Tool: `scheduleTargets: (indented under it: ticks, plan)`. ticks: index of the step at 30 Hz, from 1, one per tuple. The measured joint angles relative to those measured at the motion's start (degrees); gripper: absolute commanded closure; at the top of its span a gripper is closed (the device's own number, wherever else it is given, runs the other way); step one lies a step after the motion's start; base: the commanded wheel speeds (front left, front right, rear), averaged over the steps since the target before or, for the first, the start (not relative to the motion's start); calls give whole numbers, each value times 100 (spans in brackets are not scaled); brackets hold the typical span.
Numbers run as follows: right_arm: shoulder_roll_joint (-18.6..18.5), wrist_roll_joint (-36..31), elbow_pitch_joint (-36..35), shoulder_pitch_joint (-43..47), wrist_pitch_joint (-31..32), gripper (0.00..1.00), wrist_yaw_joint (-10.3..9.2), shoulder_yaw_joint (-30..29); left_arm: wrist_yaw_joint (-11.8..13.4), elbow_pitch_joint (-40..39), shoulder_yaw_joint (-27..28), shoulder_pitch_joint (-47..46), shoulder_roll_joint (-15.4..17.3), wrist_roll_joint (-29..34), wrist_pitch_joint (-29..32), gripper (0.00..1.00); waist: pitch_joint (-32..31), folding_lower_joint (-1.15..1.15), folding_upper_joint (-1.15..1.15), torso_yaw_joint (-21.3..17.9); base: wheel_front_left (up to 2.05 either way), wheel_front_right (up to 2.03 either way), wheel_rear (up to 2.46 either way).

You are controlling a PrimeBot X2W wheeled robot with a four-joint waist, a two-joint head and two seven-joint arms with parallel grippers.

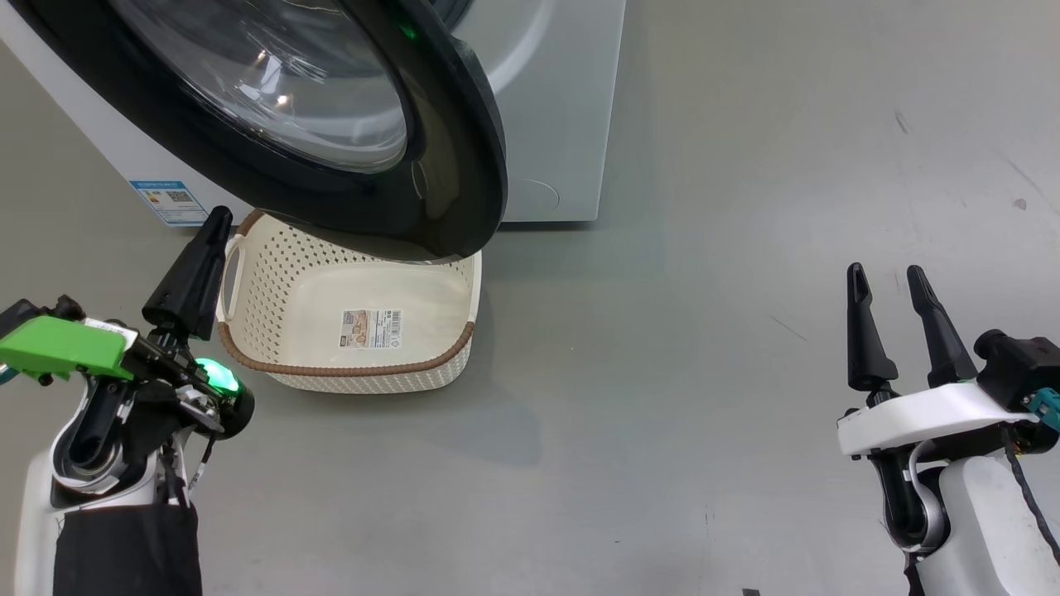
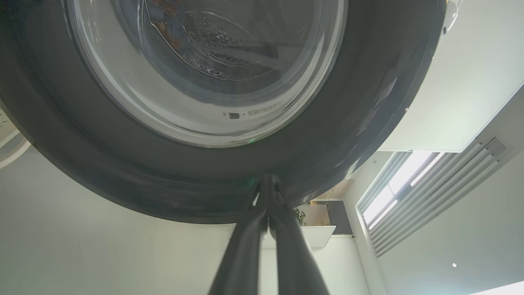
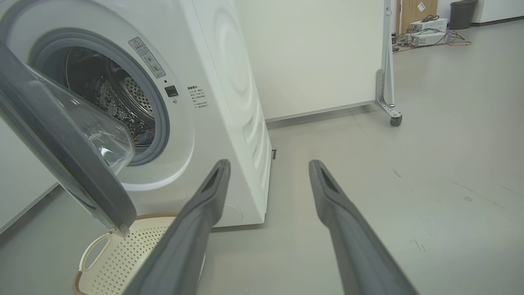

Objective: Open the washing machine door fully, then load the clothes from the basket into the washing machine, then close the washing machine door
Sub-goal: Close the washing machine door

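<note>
Black-rimmed washing machine door (image 1: 447,165) hangs half open above the basket (image 1: 348,368), clothes (image 2: 163,28) in the drum (image 3: 131,92) — I'd push its outer face steadily with my left gripper (image 1: 217,219), fingers pinched together, right gripper (image 1: 886,281) splayed and clear.

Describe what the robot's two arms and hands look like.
Both hands have two long, black, tapering fingers. The left hand carries a bright green cover and a glowing green light; its white forearm wears black cloth. The right hand sits on a white bracket, with a teal plug and a black cable.
</note>
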Motion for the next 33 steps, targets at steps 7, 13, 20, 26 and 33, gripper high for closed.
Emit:
scheduleTargets:
  ticks: [7, 13, 20, 26, 33]
  plan:
    - [-1, 0, -1, 58, 0, 0, 0, 23, 0, 3, 8, 180, 1, -2, -201, 100, -35, 0, 0, 2, 0, 0, 0]
    - [0, 0, -1, 83, 0, 0, 0, 47, 0, -5, -18, 240, 1, -9, -267, 100, -69, 0, 0, 4, 0, 0, 0]
    - [-1, 0, -1, 85, 0, 0, 0, 57, 0, -42, -1, 328, 3, 12, -444, 75, -110, 0, 0, 9, 0, 0, 0]
    - [-1, 0, -1, 91, 0, 0, 0, 63, 0, -122, -1, 330, 3, 69, -555, 0, -132, 0, 0, 10, 0, 0, 0]
    - [-2, -1, -2, 97, 0, 0, 0, 62, 0, -226, 5, 330, 4, 271, -770, 0, -117, 0, 0, 15, 0, 0, 0]
